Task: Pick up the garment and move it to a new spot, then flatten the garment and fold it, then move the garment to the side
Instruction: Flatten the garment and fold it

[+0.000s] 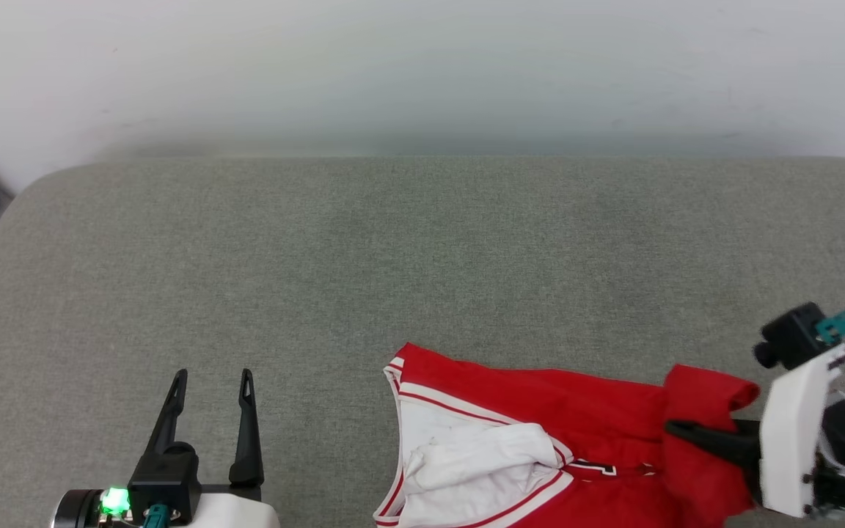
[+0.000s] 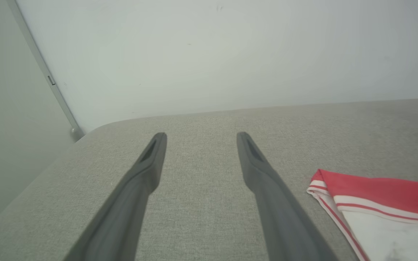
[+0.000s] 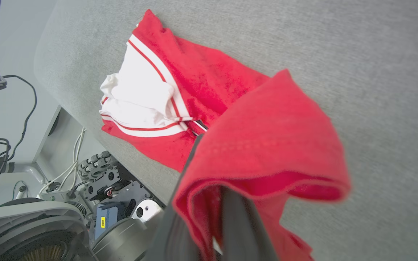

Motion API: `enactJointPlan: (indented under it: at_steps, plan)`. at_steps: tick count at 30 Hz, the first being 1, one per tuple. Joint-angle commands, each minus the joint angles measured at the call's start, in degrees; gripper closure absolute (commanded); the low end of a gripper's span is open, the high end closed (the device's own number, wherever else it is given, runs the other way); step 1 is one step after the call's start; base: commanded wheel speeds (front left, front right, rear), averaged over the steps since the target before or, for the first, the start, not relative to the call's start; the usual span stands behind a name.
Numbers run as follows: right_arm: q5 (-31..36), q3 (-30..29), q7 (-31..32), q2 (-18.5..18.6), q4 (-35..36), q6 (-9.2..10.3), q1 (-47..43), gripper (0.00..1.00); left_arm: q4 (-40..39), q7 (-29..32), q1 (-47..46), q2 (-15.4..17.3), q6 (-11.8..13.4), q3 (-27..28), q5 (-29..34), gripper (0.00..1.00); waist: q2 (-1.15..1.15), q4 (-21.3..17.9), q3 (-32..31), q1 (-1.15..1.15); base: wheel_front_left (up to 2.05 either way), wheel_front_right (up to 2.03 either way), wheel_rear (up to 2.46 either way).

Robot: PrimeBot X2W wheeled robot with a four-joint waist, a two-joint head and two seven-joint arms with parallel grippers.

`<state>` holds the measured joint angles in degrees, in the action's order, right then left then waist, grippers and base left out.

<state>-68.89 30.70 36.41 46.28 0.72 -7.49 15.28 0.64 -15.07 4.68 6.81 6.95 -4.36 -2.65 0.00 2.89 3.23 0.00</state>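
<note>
The garment point(image 1: 540, 418), a red jersey shirt with a white sleeve and red-and-white striped trim, lies crumpled near the front edge of the grey padded table point(image 1: 422, 249), right of centre. A bit of black lettering shows by the trim. My right gripper point(image 1: 679, 429) comes in from the right and is shut on the shirt's right end, lifting a red fold. In the right wrist view that fold point(image 3: 267, 145) drapes over my dark fingers point(image 3: 240, 224) and hides their tips. My left gripper point(image 1: 213, 378) stands open over bare table left of the shirt, its fingers point(image 2: 151, 159) apart, with the garment's corner point(image 2: 376, 195) to its right.
A pale wall point(image 1: 422, 66) runs behind the table. Past the table's front edge, the right wrist view shows my wheeled base point(image 3: 118, 203) and loose cables point(image 3: 20, 108). Bare grey surface stretches behind and to the left of the shirt.
</note>
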Motion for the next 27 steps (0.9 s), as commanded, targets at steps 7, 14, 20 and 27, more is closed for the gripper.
enactJointPlan:
  at_steps: [7, 14, 20, 27]
  plan:
    - [7.16, 6.64, 6.07, -11.21, -0.03, 0.00, 9.21, 1.00, -0.06, -0.13, -1.13, -0.91, -0.84, 0.52, 0.34, 0.00, 0.00, 1.46, 1.68, 0.00, 0.00, 0.00, 0.00]
    - [13.10, 14.19, 6.80, -21.00, -7.21, 0.00, 16.62, 1.00, 0.00, -0.13, -2.52, -1.54, -1.29, 0.98, 0.40, 0.00, 0.00, 2.83, 4.39, 0.00, 0.00, 0.00, 0.00]
    - [16.99, 19.75, 3.68, -26.41, -17.00, 0.00, 20.92, 1.00, 0.07, -0.13, -4.16, -2.27, -1.76, 0.65, 0.73, 0.00, 0.00, 4.03, 6.77, 0.00, 0.00, 0.00, 0.00]
    - [18.57, 26.97, -0.87, -28.60, -26.21, 0.01, 21.77, 1.00, 0.42, -0.13, -5.08, -2.81, -1.79, 0.84, 0.90, 0.00, 0.00, 4.20, 8.00, 0.00, 0.00, 0.00, 0.00]
